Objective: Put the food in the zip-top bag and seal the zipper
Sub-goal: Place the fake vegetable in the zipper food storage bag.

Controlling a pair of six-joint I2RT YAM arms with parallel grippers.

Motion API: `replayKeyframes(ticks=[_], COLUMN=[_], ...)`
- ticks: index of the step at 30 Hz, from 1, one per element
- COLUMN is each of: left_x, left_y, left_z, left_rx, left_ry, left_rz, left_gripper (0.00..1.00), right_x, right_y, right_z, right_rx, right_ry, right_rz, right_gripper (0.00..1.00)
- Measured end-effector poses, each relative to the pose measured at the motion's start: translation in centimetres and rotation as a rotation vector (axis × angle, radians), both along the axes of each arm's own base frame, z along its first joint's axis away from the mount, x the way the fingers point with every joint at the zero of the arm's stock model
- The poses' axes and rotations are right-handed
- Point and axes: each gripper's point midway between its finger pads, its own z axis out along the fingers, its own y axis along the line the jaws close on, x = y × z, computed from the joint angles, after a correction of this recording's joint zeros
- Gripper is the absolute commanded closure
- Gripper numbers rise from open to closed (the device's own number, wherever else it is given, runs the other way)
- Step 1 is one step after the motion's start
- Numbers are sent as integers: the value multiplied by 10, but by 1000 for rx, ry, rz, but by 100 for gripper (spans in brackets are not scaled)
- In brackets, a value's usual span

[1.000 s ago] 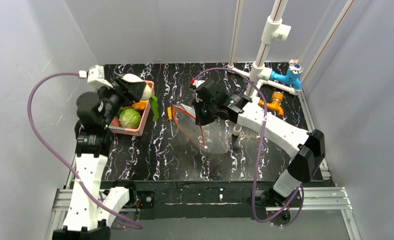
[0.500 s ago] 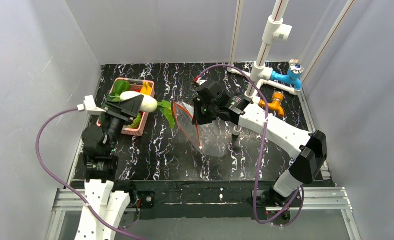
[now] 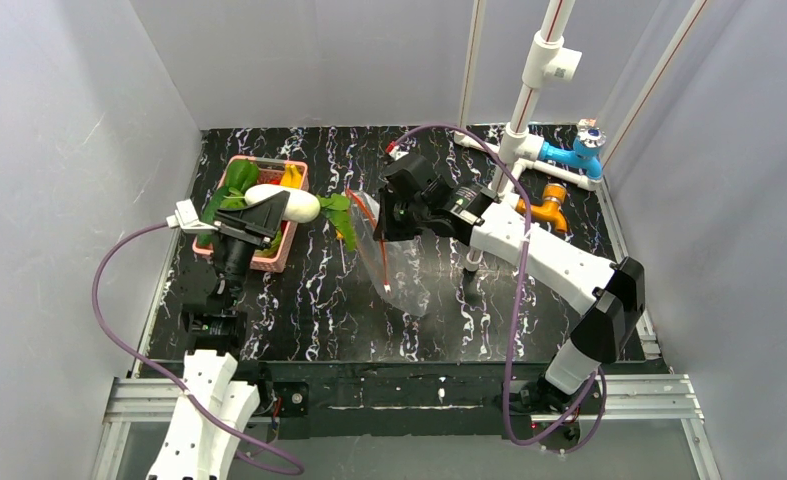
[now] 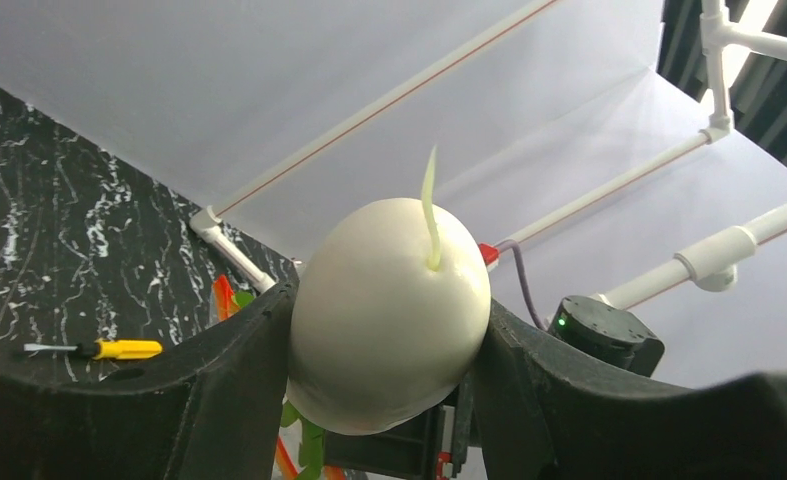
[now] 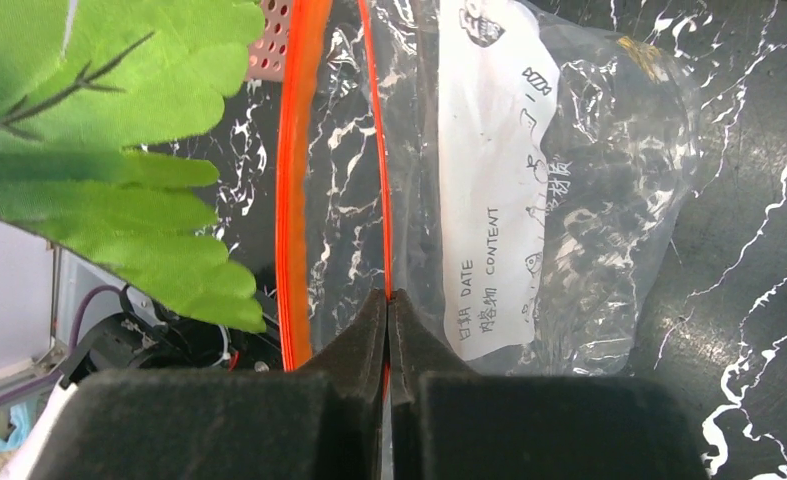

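We see the left gripper (image 3: 264,208) clamped on the white radish (image 4: 389,310) over the rim of the pink basket (image 3: 274,255), its leaves (image 3: 341,215) partly visible in that wrist view, while the right gripper (image 5: 389,300) pinches the zipper (image 5: 294,200) of the zip-top bag (image 5: 589,200), clear only close-up.

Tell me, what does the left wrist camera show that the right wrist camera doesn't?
Only the left wrist view: the white radish seen end-on, clamped in the left gripper, a yellow-handled screwdriver lying on the table, and white pipes along the wall.
Only the right wrist view: the right gripper pinched shut on the mouth edge of the clear zip-top bag, and the bag's white label.
Both: the black marbled table, the radish's green leaves and the orange-red zipper.
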Motion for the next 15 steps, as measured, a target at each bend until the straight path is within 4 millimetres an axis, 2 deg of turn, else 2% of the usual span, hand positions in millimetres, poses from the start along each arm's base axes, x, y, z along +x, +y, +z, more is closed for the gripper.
replayKeyframes(ticks=[7, 12, 15], left_x=[-1, -3, 0], left_y=[-5, -4, -6], left_z=[14, 32, 35], left_rx=[-32, -80, -94], left_ry=[-18, -61, -71], left_rz=[-39, -43, -59], left_gripper=[100, 100, 100], right_x=[8, 10, 13], right_y=[3, 5, 9], right_z=[9, 8, 9], right_rx=[-11, -16, -12], right_ry=[-41, -39, -38], right_rz=[-29, -31, -33], right_gripper=[99, 99, 99])
